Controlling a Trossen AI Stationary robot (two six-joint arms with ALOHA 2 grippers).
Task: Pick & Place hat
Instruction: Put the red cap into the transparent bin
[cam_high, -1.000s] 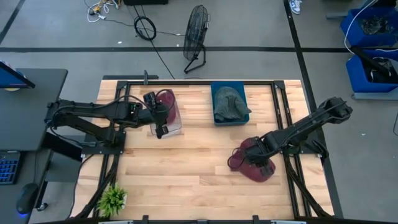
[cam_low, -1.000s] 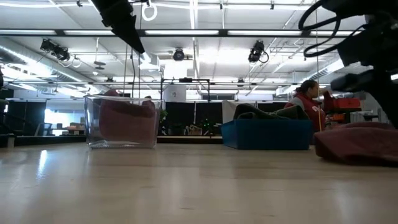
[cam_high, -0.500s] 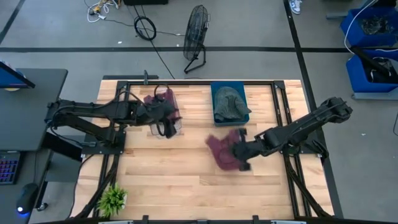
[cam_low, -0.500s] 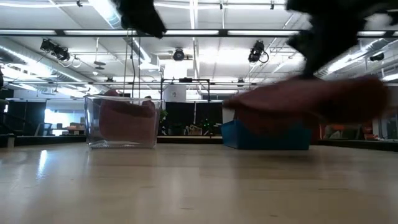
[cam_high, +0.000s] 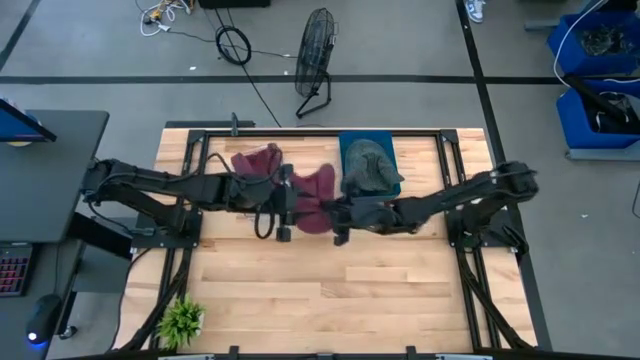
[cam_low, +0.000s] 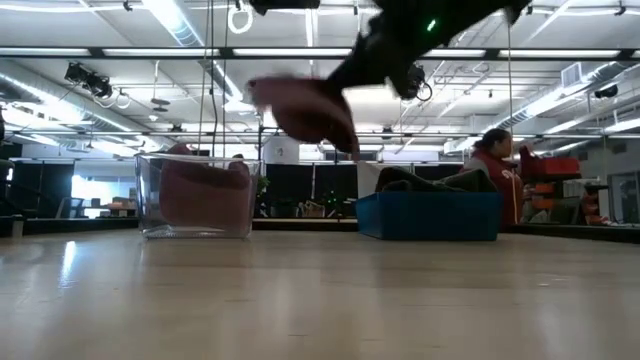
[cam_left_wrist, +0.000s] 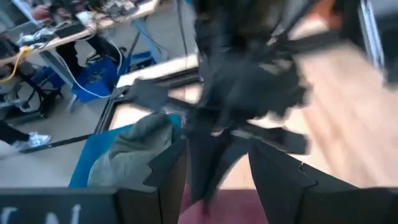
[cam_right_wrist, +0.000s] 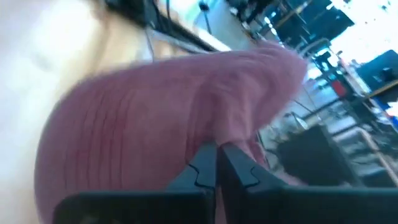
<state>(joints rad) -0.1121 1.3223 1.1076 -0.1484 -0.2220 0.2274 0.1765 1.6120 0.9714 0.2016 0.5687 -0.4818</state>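
High view: the right hand (cam_high: 338, 214) reaches far across the counter (cam_high: 330, 290) toward the left arm, carrying a maroon hat (cam_high: 312, 196) above the wood, just beside the clear bin (cam_high: 262, 168), which already holds another maroon hat. The left hand (cam_high: 283, 210) meets it at the hat's near edge. A blue bin (cam_high: 345, 190) with a grey-green hat (cam_high: 370, 168) sits just behind the right arm.

Low view: the maroon hat (cam_low: 300, 108) hangs in the air, well above the counter, between the clear bin (cam_low: 196, 196) and the blue bin (cam_low: 428, 216).

Left wrist view: the left hand's fingers (cam_left_wrist: 166, 174) stand apart, with maroon cloth between them at the frame's edge.

Right wrist view: the right hand (cam_right_wrist: 216, 163) is pinched tight on the hat's fabric (cam_right_wrist: 161, 124).
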